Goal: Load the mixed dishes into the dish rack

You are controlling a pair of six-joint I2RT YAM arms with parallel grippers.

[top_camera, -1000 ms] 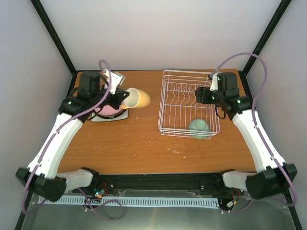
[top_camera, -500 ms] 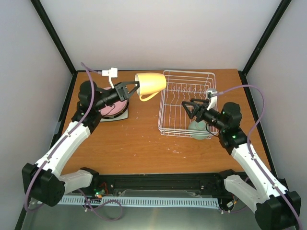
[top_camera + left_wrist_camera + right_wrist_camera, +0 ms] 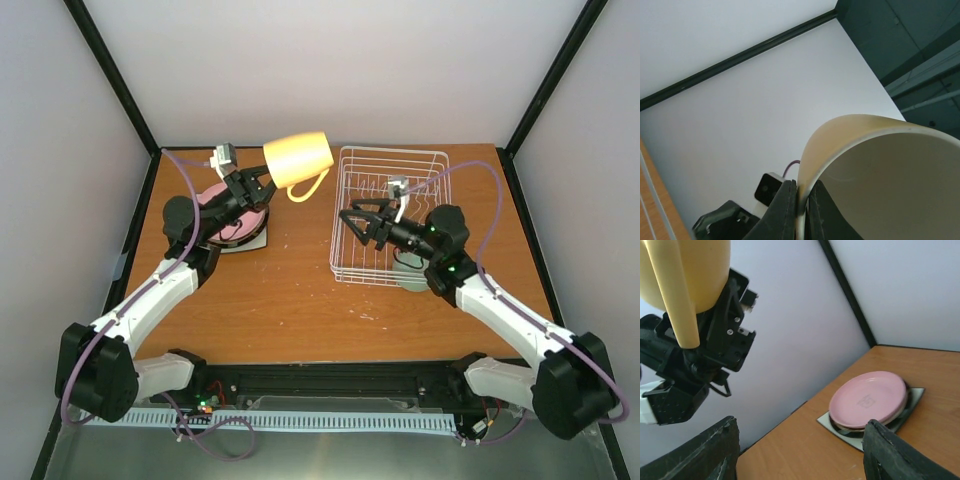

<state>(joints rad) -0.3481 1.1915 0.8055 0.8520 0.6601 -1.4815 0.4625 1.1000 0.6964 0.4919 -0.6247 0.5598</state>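
dish rack [image 3: 395, 150] sits on the right half of the desk [image 3: 290, 300] and is the biggest thing on it, with its prong rows bare. the stack of plates lies well to the left of the rack, with the pink plate [image 3: 867, 399] on top and the white square plate [image 3: 916, 391] at the bottom.

the yellow mug [image 3: 298, 160] hangs in the air just left of the rack's far left corner. it is tipped on its side, handle hanging down, base toward the rack. it looks stiff, smooth and fairly light. a hard knock on the wires could chip it, and a glazed wall can slip in a thin pinch. the handle or a grip across the body looks the surer hold. held by the rim alone it may swing.

the mint-green bowl [image 3: 408, 276] already rests in the rack's near right corner, partly hidden by the right arm.

the left fingers [image 3: 785, 212] are pressed together on the mug's rim, one inside the wall and one outside. the right fingers [image 3: 705, 452] are spread wide above the rack's left side, pointing at the mug, holding and touching nothing.
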